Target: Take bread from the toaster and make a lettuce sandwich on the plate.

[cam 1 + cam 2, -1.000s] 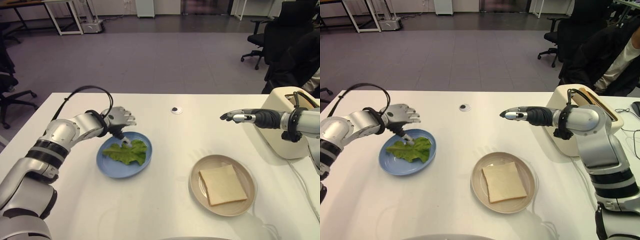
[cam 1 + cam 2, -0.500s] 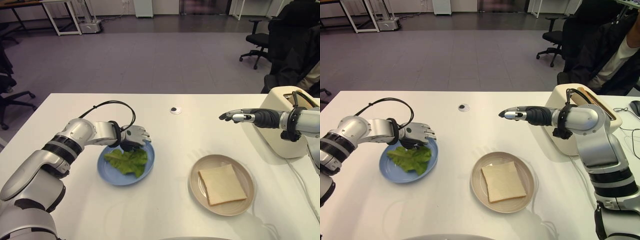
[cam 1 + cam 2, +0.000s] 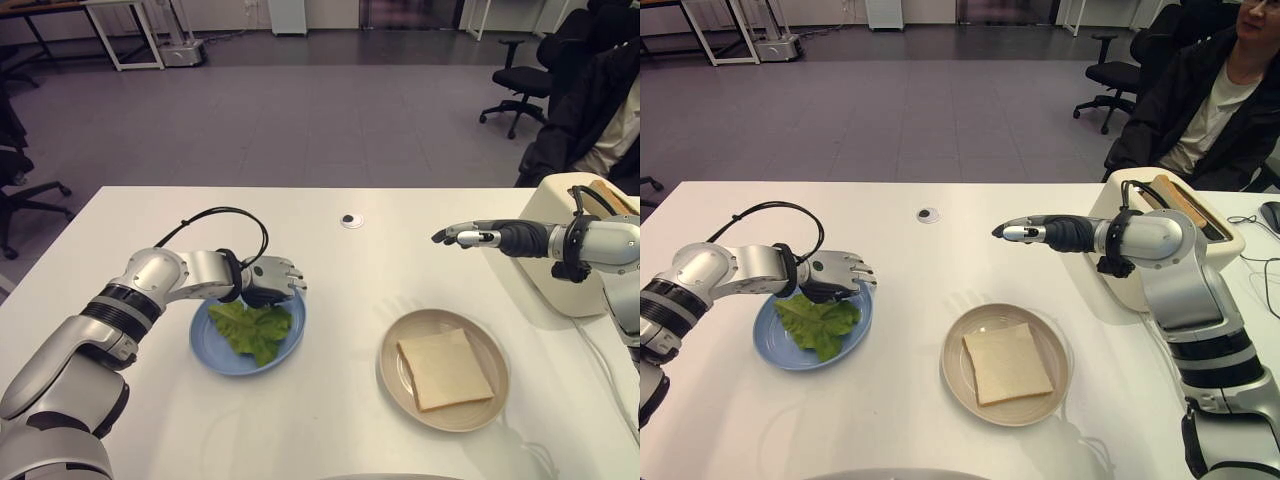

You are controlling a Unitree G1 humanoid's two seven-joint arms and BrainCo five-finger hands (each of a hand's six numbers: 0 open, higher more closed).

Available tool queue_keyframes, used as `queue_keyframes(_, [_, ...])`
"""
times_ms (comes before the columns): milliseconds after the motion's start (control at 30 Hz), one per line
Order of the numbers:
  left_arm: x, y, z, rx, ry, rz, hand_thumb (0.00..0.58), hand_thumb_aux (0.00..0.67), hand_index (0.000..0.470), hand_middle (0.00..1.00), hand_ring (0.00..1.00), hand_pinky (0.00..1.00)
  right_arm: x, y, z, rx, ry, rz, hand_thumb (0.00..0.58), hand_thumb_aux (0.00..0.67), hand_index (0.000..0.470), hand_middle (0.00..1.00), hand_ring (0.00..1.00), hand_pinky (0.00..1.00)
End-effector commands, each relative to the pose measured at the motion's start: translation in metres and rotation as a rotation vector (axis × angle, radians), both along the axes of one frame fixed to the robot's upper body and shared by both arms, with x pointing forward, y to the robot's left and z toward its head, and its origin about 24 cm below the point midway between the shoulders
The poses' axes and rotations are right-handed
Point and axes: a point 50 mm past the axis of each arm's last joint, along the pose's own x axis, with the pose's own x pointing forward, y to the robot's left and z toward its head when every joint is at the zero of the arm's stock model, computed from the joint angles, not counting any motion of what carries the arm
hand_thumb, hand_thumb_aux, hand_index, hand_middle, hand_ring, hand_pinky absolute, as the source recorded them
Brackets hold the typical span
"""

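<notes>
You have the lettuce (image 3: 255,330) lying on the blue plate (image 3: 213,358) at the left of the tabletop (image 3: 330,290), with its far end under your left hand (image 3: 270,280). That hand's fingers are still mostly spread over the leaf at the plate's far rim. To the right, a slice of bread (image 3: 445,370) lies flat on the beige plate (image 3: 386,365), well apart from the lettuce. Your right hand (image 3: 470,236) hovers above the tabletop beyond the beige plate with its fingers stretched out and apart, holding nothing. It is just left of the toaster (image 3: 545,200), where another slice (image 3: 1188,205) stands in the slot
</notes>
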Motion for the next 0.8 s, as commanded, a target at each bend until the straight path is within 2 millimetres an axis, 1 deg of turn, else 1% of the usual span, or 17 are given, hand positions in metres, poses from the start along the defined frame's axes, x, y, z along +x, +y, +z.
queue_keyframes(33, [0.011,0.006,0.036,-0.049,-0.099,0.031,0.58,0.67,0.47,0.0,0.0,0.0,0.005,0.001,0.002,-0.027,-0.015,0.003,0.0,0.0,0.0,0.0,0.0,0.0])
queue_keyframes(133, [0.016,0.006,0.061,-0.109,-0.136,0.042,0.58,0.67,0.47,0.0,0.0,0.0,0.007,0.0,0.001,-0.035,-0.016,0.001,0.0,0.0,0.0,0.0,0.0,0.0])
queue_keyframes(200, [0.016,0.004,0.067,-0.111,-0.138,0.035,0.58,0.67,0.47,0.0,0.0,0.0,0.007,0.0,0.001,-0.036,-0.017,0.0,0.0,0.0,0.0,0.0,0.0,0.0])
queue_keyframes(267, [0.016,0.004,0.065,-0.083,-0.112,0.043,0.58,0.67,0.47,0.0,0.0,0.0,0.008,0.0,0.002,-0.036,-0.018,0.0,0.0,0.0,0.0,0.0,0.0,0.0])
queue_keyframes(333, [0.016,0.009,0.056,-0.042,-0.056,0.087,0.58,0.67,0.47,0.0,0.0,0.0,0.005,-0.002,0.002,-0.035,-0.019,-0.011,0.0,0.0,0.0,0.0,0.0,0.0])
queue_keyframes(400, [0.013,0.024,0.044,0.02,0.013,0.175,0.58,0.67,0.47,0.0,0.0,0.0,0.003,-0.003,0.001,-0.034,-0.018,-0.017,0.0,0.0,0.0,0.0,0.0,0.0])
queue_keyframes(467, [0.006,0.039,0.035,0.057,0.075,0.242,0.58,0.67,0.47,0.0,0.0,0.0,0.002,-0.003,0.0,-0.035,-0.013,-0.016,0.0,0.0,0.0,0.0,0.0,0.0])
queue_keyframes(533, [-0.001,0.042,0.032,0.062,0.108,0.254,0.58,0.67,0.47,0.0,0.0,0.0,0.001,-0.003,0.0,-0.037,-0.011,-0.019,0.0,0.0,0.0,0.0,0.0,0.0])
queue_keyframes(567, [-0.003,0.041,0.032,0.061,0.116,0.248,0.541,0.497,0.348,0.0,0.0,0.0,0.001,-0.003,-0.001,-0.037,-0.01,-0.021,0.0,0.0,0.0,0.0,0.0,0.0])
queue_keyframes(600, [-0.006,0.04,0.03,0.064,0.124,0.241,0.464,0.37,0.26,0.0,0.0,0.0,0.001,-0.003,-0.001,-0.037,-0.009,-0.021,0.0,0.0,0.0,0.0,0.0,0.0])
queue_keyframes(633, [-0.008,0.038,0.028,0.059,0.132,0.229,0.472,0.381,0.267,0.0,0.0,0.0,0.0,-0.002,-0.001,-0.037,-0.008,-0.02,0.0,0.0,0.0,0.0,0.0,0.0])
queue_keyframes(667, [-0.01,0.036,0.027,0.054,0.136,0.221,0.438,0.339,0.238,0.0,0.0,0.0,0.0,-0.002,-0.001,-0.038,-0.007,-0.018,0.0,0.0,0.0,0.0,0.0,0.0])
queue_keyframes(700, [-0.012,0.034,0.026,0.047,0.14,0.212,0.23,0.15,0.105,0.0,0.0,0.0,0.0,-0.001,-0.002,-0.04,-0.004,-0.016,0.0,0.0,0.0,0.0,0.0,0.0])
queue_keyframes(767, [-0.017,0.034,0.025,0.039,0.145,0.211,0.22,0.142,0.1,0.0,0.0,0.0,0.002,0.002,-0.002,-0.044,0.0,-0.001,0.0,0.0,0.0,0.0,0.0,0.0])
queue_keyframes(800, [-0.019,0.033,0.026,0.038,0.145,0.21,0.198,0.126,0.088,0.0,0.0,0.0,0.003,0.002,-0.002,-0.045,0.001,0.002,0.0,0.0,0.0,0.0,0.0,0.0])
